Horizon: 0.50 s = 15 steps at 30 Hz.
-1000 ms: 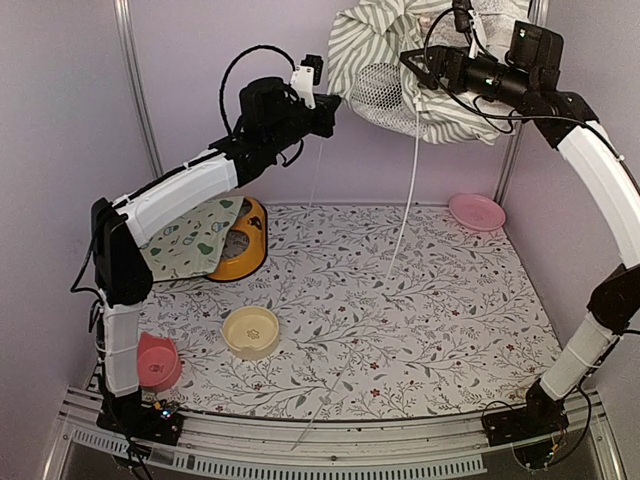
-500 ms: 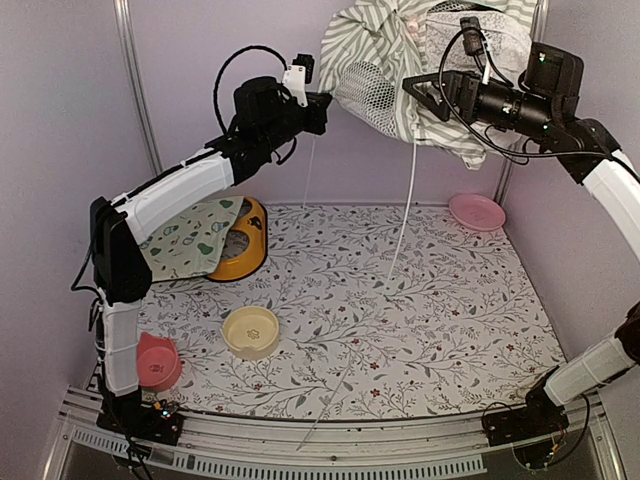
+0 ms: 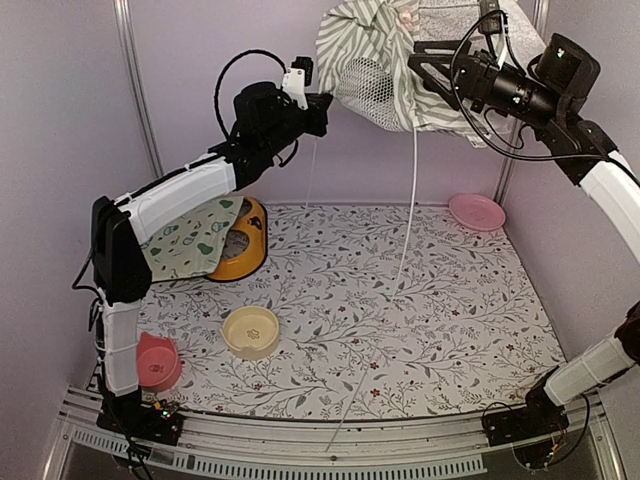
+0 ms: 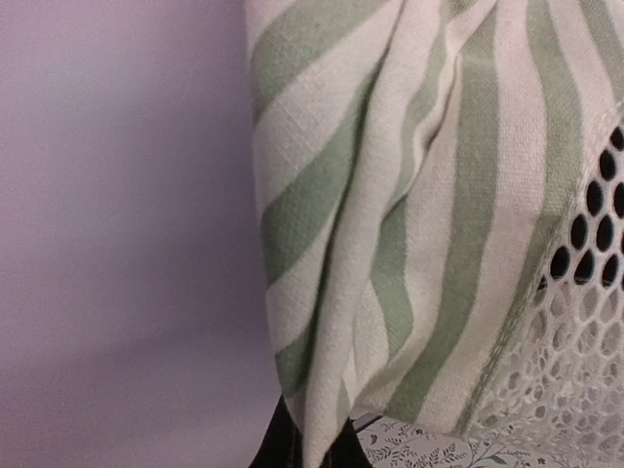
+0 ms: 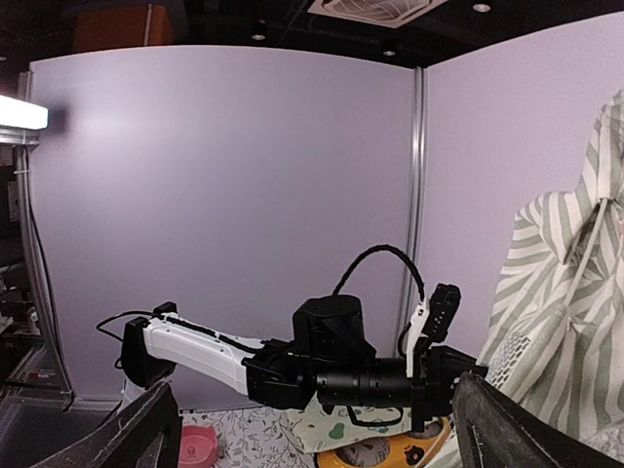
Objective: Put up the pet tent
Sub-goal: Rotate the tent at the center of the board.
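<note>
You have both arms lifted high at the back. Your left end effector (image 3: 325, 107) is pinched tight on the left edge of the pet tent (image 3: 362, 45), which hangs bunched up in the air. Your right end effector (image 3: 422, 62) has its fingers spread wide, some way short of the striped cloth. A thin white pole (image 3: 410, 200) hangs down from the tent toward the tabletop (image 3: 450, 320). A yellow bowl (image 3: 250, 331), a pink cup (image 3: 157, 363) and a pink plate (image 3: 477, 211) sit well apart below.

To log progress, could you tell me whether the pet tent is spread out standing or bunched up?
Bunched up: the pet tent hangs crumpled in mid-air, gripped by the left end effector, a white pole dangling.
</note>
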Each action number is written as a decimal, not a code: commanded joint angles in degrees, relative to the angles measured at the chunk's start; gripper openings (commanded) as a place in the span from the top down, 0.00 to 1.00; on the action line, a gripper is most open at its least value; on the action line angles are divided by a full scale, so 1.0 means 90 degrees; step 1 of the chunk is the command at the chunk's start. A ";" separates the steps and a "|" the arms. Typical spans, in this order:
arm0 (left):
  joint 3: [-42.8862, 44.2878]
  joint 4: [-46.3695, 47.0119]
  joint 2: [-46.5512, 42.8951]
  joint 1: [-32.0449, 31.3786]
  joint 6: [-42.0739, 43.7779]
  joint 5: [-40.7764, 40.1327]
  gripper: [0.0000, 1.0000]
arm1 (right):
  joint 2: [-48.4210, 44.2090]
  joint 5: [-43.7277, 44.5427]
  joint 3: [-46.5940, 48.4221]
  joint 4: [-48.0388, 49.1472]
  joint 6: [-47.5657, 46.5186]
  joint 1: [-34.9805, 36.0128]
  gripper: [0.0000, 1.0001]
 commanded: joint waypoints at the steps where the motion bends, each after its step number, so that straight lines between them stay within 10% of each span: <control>1: -0.0222 0.0233 -0.0077 0.0055 -0.0319 -0.0141 1.00 | 0.0150 -0.1086 0.0206 0.1497 0.0092 0.0022 0.01; 9: -0.0349 0.0265 -0.0101 0.0055 -0.0357 -0.0171 1.00 | 0.0896 -0.2144 0.1203 0.1290 0.0696 0.0024 0.01; 15: -0.0319 0.0044 -0.0266 0.0030 -0.0220 -0.0544 1.00 | -0.0166 -0.0617 -0.0087 -0.0208 -0.0100 0.0022 0.01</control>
